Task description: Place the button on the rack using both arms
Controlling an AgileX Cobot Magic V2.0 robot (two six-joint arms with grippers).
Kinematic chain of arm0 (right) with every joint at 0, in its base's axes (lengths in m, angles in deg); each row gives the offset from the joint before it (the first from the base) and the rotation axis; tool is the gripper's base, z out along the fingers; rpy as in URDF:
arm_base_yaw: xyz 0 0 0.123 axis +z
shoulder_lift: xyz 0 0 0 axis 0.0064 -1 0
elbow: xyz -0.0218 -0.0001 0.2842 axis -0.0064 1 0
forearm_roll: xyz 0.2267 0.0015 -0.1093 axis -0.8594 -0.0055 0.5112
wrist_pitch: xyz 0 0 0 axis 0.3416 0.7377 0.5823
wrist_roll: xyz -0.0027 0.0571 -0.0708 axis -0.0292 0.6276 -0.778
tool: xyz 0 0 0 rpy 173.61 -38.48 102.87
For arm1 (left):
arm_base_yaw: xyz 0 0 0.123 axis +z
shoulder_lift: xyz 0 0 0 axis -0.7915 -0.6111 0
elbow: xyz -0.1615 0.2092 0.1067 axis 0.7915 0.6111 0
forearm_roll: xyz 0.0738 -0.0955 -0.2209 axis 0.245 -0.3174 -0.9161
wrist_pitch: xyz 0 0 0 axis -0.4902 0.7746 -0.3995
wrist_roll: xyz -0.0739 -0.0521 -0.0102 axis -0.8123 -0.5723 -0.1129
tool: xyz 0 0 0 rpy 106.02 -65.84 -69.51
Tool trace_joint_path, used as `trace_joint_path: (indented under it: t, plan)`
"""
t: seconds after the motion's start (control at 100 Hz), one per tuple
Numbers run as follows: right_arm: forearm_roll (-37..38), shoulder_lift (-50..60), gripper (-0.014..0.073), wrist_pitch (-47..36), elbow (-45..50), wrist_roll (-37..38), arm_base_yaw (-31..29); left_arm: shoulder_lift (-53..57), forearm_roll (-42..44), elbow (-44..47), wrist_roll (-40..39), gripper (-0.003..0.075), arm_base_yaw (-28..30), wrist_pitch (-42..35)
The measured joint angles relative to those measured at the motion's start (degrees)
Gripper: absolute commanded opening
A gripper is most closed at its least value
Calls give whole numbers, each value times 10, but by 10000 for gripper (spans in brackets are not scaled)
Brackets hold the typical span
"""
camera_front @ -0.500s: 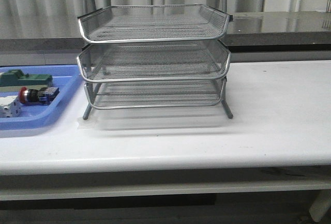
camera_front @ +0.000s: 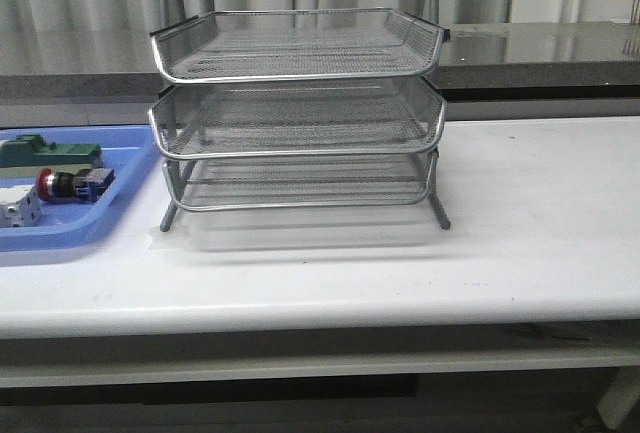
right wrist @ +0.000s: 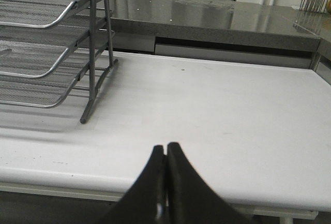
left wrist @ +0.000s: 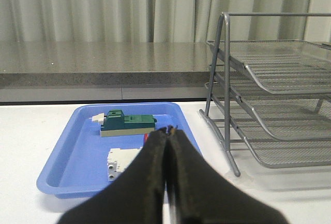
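The button (camera_front: 70,184), red-headed with a black and blue body, lies on its side in the blue tray (camera_front: 60,235) at the table's left. The silver three-tier rack (camera_front: 300,103) stands mid-table, its trays holding nothing. Neither arm shows in the front view. In the left wrist view my left gripper (left wrist: 169,129) is shut with nothing in it, short of the tray, and its fingers hide all but a red sliver of the button (left wrist: 146,137). My right gripper (right wrist: 165,145) is shut and holds nothing, over the table's front edge, to the right of the rack (right wrist: 62,43).
A green flat block (camera_front: 50,153) and a white block (camera_front: 18,208) share the blue tray with the button. Behind the table runs a grey stone counter (camera_front: 540,48). White tabletop (camera_front: 540,213) stretches right of the rack.
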Motion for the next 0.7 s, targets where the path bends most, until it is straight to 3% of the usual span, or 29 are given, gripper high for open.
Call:
trace_joint_path:
  t: [0.7]
  plan:
    - [-14, 0, -57, -48, -16, 0, 0, 0, 0, 0, 0, -21, 0, 0]
